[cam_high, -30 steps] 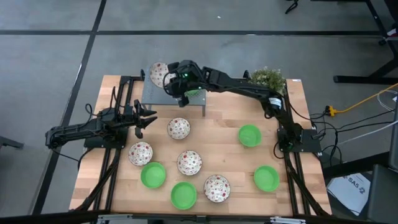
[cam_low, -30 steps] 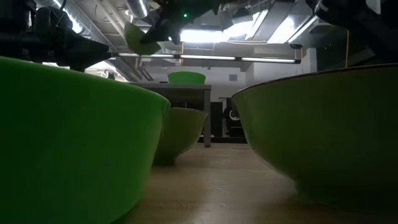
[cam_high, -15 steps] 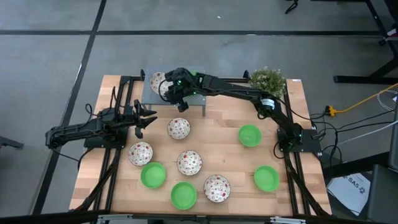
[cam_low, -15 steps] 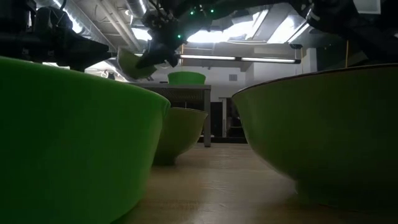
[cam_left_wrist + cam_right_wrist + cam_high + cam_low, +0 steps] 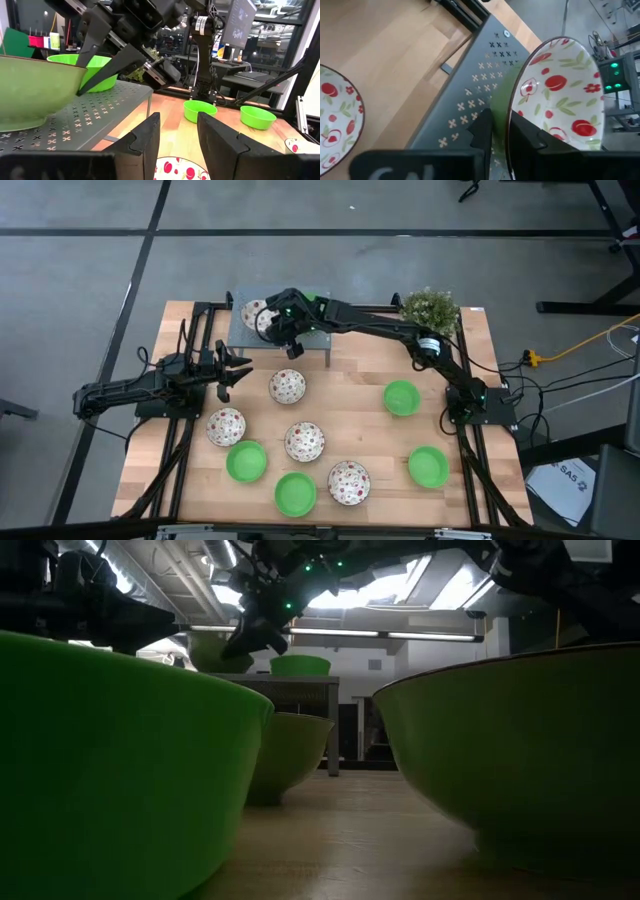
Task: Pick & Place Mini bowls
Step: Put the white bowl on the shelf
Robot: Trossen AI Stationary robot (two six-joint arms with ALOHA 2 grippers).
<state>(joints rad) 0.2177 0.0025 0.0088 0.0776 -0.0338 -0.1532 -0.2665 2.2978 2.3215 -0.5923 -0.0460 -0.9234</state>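
One gripper is at work: the right gripper (image 5: 502, 126) is down at the rim of a speckled bowl (image 5: 560, 95), straddling its edge. Whether it clamps that rim or only brackets it cannot be told. The bowl sits upright on a grey perforated shelf (image 5: 470, 95) at the back of the table (image 5: 360, 375). On the same shelf, just beside it, stands a green bowl (image 5: 95, 70), largely covered by the right arm in the high view. A bushy plant (image 5: 430, 307) stands at the table's far right corner.

Out on the wood are four more speckled bowls (image 5: 287, 387) and four green bowls (image 5: 401, 397), all upright and apart from one another. The left gripper (image 5: 177, 120) waits at the table's left edge, its fingers spread apart and holding nothing.
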